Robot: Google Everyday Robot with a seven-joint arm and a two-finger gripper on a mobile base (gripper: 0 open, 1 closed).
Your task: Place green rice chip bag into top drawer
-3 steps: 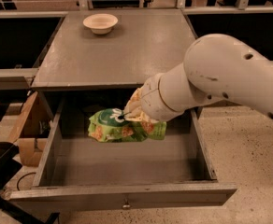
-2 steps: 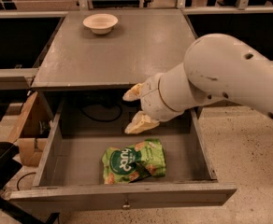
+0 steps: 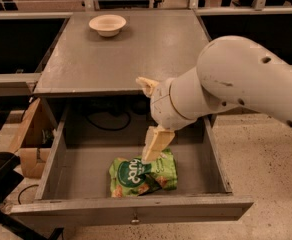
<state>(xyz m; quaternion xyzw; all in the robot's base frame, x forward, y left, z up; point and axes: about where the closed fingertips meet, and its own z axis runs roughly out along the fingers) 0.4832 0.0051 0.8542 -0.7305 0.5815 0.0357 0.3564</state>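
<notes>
Gripper point(image 3: 143, 120) hangs over the open top drawer point(image 3: 51, 169), fingers spread. The arm point(image 3: 236, 84) runs off the right edge. It blocks the drawer's back right corner and part of the table's point(image 3: 86, 64) front edge. The lower finger point(image 3: 156, 143) overlaps the top of the green rice chip bag point(image 3: 136, 176); contact or gap, can't tell. Bag lettering is too blurred to read. The cable point(image 3: 106, 124) at the drawer's back fades into shadow, ends hidden. The cardboard box point(image 3: 28, 134) is half behind the drawer's left wall. A dark object point(image 3: 1, 184) at bottom left is cut off by the edge.
</notes>
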